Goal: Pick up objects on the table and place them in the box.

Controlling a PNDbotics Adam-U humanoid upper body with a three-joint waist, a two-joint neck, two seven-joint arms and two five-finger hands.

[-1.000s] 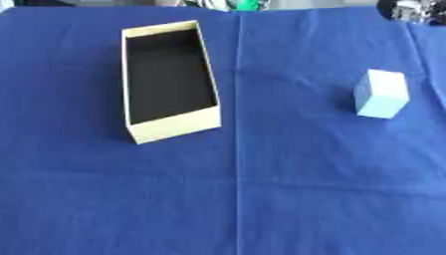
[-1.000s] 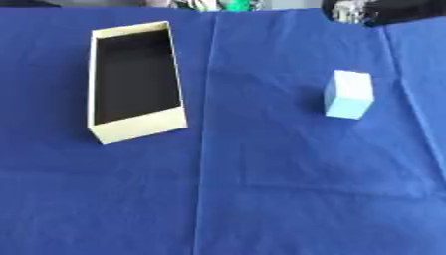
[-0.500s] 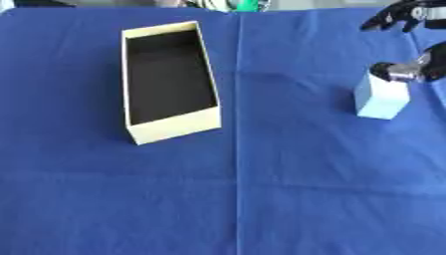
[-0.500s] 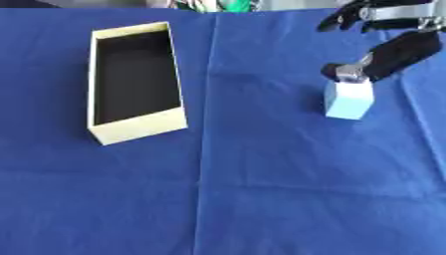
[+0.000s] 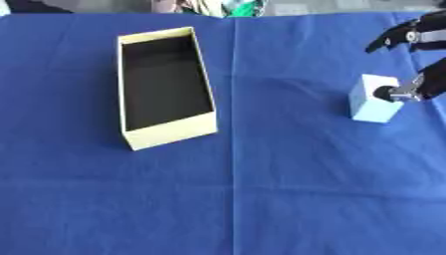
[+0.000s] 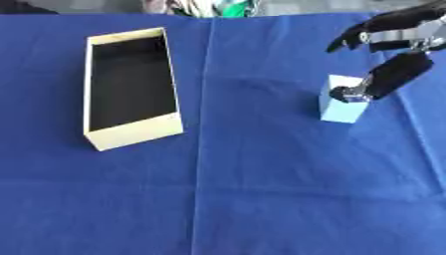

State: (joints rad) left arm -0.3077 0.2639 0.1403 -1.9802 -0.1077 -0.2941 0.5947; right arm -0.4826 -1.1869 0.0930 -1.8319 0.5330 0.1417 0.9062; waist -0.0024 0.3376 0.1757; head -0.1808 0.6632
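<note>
Blue cloth (image 5: 261,199) covers whole table, centre crease visible; blurred clutter beyond far edge.

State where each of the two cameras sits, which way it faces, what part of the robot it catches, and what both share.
Left eye view: in the robot's head, looking down on the blue cloth; only the right hand shows, cut by the right edge.
Right eye view: beside it in the head, same downward look; the right hand is seen more fully, a fingertip at the pale blue block.
Both share the cream open box, the block and the cloth; no left hand shows.
</note>
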